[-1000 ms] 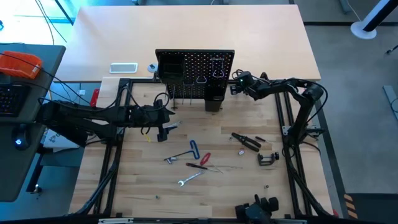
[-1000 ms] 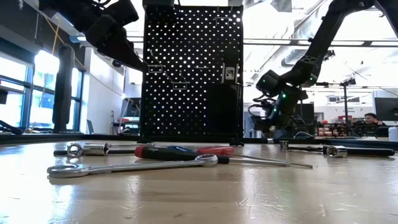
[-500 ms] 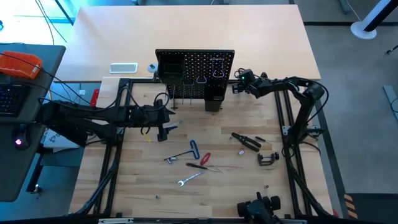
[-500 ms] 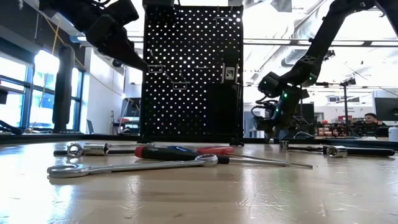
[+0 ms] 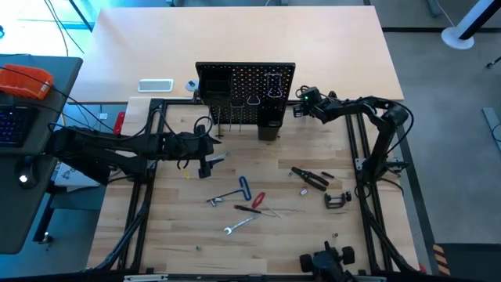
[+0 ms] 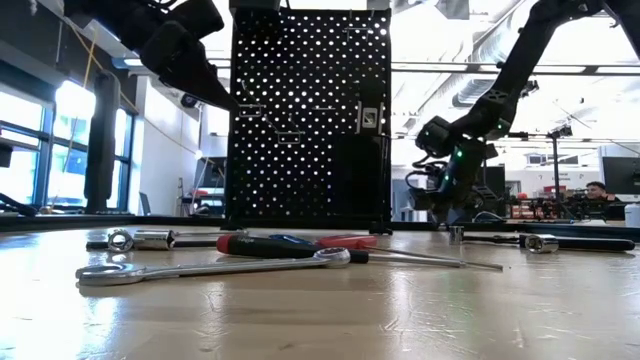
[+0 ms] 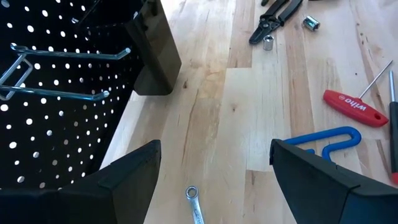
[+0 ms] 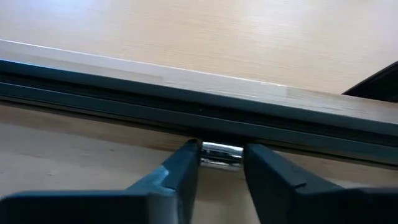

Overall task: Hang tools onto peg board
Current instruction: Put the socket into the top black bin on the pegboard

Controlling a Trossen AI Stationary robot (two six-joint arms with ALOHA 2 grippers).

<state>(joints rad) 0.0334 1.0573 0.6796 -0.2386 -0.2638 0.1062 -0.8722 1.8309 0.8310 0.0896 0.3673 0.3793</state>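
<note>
1. The right gripper (image 8: 222, 163), just right of the peg board (image 5: 245, 95), has its fingers closed on a small silver piece (image 8: 221, 155), perhaps a socket.
2. Keep this grip firm and carry the piece level to the board.
3. The left gripper (image 7: 211, 171) waits in front of the board, fingers wide open, holding nothing.
4. The other tools (image 5: 249, 202) lie well in front of the board.

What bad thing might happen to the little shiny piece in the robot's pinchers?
The right gripper pinches only the ends of a small silver socket, so it might slip out and roll. It sits right against the dark rail, so the fingers might bump that edge.
</note>
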